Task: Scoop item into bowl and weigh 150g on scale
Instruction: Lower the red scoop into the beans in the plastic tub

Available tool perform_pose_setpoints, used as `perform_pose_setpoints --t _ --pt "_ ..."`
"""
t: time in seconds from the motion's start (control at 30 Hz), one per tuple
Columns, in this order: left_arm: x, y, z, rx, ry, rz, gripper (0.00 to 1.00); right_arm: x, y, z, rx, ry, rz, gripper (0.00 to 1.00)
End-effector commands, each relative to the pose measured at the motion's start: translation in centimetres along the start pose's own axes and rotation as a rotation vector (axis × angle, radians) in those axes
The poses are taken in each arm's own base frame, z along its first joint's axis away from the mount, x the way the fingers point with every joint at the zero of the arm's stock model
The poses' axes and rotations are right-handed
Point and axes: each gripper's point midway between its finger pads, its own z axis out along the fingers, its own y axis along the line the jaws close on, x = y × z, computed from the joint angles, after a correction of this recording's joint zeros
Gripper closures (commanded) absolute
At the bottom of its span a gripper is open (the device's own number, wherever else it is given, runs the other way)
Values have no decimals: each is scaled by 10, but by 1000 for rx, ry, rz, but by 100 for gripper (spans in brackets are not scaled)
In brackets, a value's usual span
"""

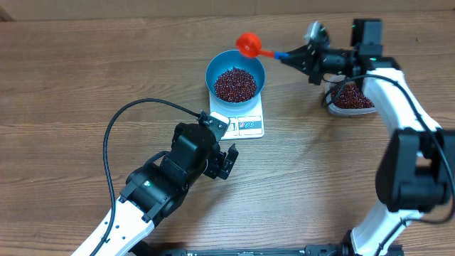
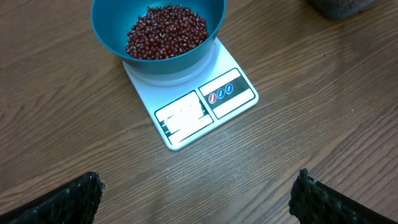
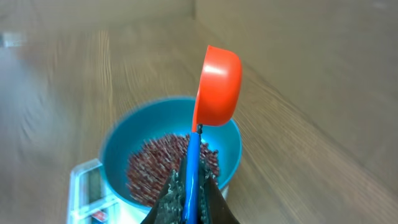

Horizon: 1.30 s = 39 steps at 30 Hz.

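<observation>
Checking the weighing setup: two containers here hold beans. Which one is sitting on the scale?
The blue bowl: it sits on the white scale, while the clear tub rests directly on the table, off to the side.

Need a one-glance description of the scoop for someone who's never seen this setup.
Find the white scale mid-table carrying the blue bowl of red beans. Above the bowl's far rim, the right gripper holds a scoop in the air. It's the only orange-red cup here, on a thin blue handle.
</observation>
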Motion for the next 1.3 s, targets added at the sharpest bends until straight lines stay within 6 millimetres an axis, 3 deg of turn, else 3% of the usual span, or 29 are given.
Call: perform_pose_setpoints --t 0.0,0.13,0.3,0.47,0.6,0.7,0.83,1.07,1.27 --pt "1 -1 2 7 8 13 0 -58 9 -37 44 -66 221 96" --pt "1 -1 2 7 8 13 1 -77 17 -65 138 -49 344 96" --pt "2 -1 2 7 8 14 0 -77 26 -100 376 67 422 96" --pt "1 -1 2 7 8 13 0 -53 33 -144 671 255 488 96" --pt "1 -1 2 7 8 13 1 -15 30 -191 966 442 594 96" --pt "1 -1 2 7 8 13 1 10 33 -215 1083 581 629 96" --pt "1 -1 2 7 8 13 0 31 36 -220 1104 677 664 96" --pt "1 -1 2 8 8 13 0 65 23 -210 1076 773 716 96" --pt "1 -1 2 8 8 13 0 99 15 -213 1099 907 748 96"
